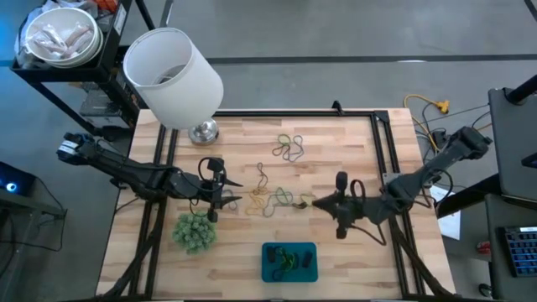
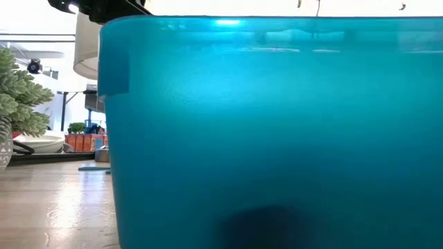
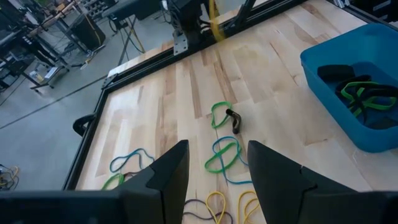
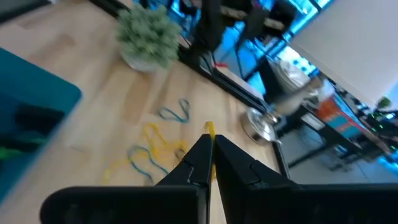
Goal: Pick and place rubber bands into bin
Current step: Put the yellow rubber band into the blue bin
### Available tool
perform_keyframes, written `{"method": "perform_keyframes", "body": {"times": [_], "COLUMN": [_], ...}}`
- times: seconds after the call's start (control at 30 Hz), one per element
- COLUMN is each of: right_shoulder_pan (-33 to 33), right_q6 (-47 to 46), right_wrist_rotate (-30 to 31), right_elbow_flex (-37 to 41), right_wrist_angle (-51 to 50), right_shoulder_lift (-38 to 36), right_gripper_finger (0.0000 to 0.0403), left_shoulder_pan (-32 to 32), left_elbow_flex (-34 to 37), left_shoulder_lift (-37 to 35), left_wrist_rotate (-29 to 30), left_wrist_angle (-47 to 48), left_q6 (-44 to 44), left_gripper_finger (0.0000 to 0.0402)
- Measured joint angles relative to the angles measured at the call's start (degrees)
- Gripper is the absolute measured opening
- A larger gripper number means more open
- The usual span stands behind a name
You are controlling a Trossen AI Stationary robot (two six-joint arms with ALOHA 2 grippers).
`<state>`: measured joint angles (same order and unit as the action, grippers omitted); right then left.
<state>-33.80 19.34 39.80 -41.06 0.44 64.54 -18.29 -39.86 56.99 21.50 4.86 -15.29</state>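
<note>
Right claw (image 4: 210, 144) (shut) on yellow band (image 4: 210, 129)

You're looking at a pale wood bench (image 1: 352, 252) with visible plank grain, framed by black rails (image 1: 382, 143). Near its front edge sits a teal-blue bin (image 1: 270, 270), holding green and black rubber bands (image 1: 289, 259). Loose bands (image 1: 273, 198) across the middle of the bench are yellow, green, blue and tan; a further cluster (image 1: 290, 148) toward the back edge looks green, blue and dark purple. At the back left corner you see a white lamp shade (image 1: 174, 77) on a silver base (image 1: 203, 131). By the front left corner stands a fuzzy green plant (image 1: 195, 231). Both arms' fingers (image 3: 171, 177) are dark.
</note>
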Motion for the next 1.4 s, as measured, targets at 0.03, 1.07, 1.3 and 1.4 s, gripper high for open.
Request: {"method": "perform_keyframes", "body": {"times": [0.03, 1.07, 1.3, 1.4], "right_shoulder_pan": [-0.5, -8.6, -9.2, -10.3], "right_q6": [0.2, -0.1, 0.1, 1.3], "right_wrist_rotate": [-0.1, -10.4, -10.3, -10.3], "right_elbow_flex": [0.0, -16.9, -19.5, -20.1], "right_wrist_angle": [1.2, -5.4, -6.5, -5.9], "right_shoulder_lift": [0.6, 24.1, 25.2, 25.2], "right_gripper_finger": [0.0009, 0.0009, 0.0009, 0.0009], "left_shoulder_pan": [0.0, 0.0, 0.0, 0.0], "left_elbow_flex": [0.0, 2.0, 2.0, 2.0], "left_shoulder_lift": [0.0, 0.0, 0.0, 0.0], "left_wrist_rotate": [0.0, 0.0, 0.0, 0.0], "left_wrist_angle": [0.0, -3.6, -3.5, -3.5], "left_q6": [0.0, -0.1, -0.1, -0.1], "left_gripper_finger": [0.0148, 0.0148, 0.0148, 0.0148]}}
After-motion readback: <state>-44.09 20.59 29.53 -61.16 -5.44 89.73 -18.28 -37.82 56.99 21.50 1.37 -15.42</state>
